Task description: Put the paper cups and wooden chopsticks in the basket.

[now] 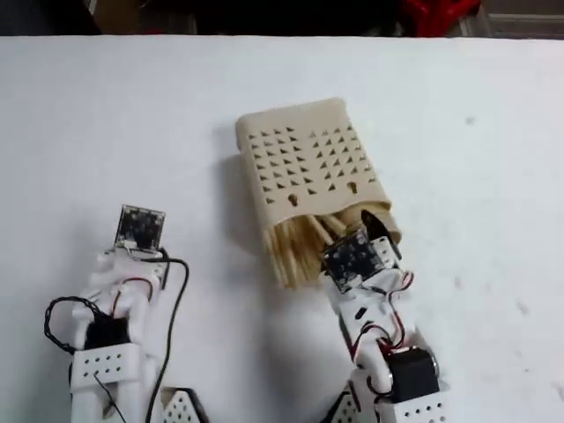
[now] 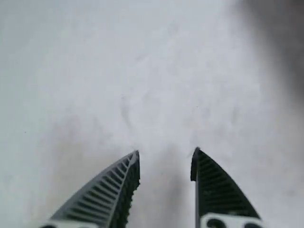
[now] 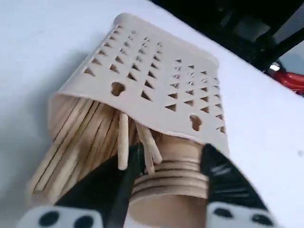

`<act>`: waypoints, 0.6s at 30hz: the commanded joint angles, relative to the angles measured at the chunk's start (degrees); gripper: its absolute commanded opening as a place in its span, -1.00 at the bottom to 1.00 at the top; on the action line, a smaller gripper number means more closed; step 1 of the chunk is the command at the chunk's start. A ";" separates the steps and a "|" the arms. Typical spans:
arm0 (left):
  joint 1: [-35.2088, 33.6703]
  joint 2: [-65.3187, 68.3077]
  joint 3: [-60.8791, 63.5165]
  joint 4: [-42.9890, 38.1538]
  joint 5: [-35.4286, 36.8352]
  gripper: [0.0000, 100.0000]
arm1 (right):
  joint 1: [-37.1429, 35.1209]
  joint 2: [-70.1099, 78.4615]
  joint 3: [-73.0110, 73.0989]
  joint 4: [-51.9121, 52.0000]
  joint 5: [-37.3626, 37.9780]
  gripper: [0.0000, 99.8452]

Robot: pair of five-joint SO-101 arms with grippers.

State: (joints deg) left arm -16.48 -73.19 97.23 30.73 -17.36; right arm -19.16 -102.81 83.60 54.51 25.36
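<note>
Right hand [image 3: 173, 151] up close, black fingers [image 3: 118, 187] hugging both sides of the stacked paper cups [image 3: 166, 185], rolled rims showing. The cups sit in the mouth of the beige plastic basket [image 3: 156, 80], tipped on its side with triangle holes, beside a bundle of wooden chopsticks [image 3: 78, 145]. Left hand [image 2: 165, 153] is half open over the white tabletop [image 2: 142, 71].

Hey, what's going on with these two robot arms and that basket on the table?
The right gripper is clamped around a stack of tan paper cups at the mouth of the beige perforated plastic basket, which lies on its side on the white table. A bundle of wooden chopsticks is already in the basket, ends sticking out. The left gripper hangs open over bare table, holding nothing.
</note>
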 commanded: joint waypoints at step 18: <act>0.66 -1.19 0.00 -0.09 -0.26 -0.62 | 12.00 -0.57 -9.76 10.42 -0.62 -0.97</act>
State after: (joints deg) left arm -16.48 -73.19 97.23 30.73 -17.36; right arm -12.66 -103.52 76.66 64.00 25.36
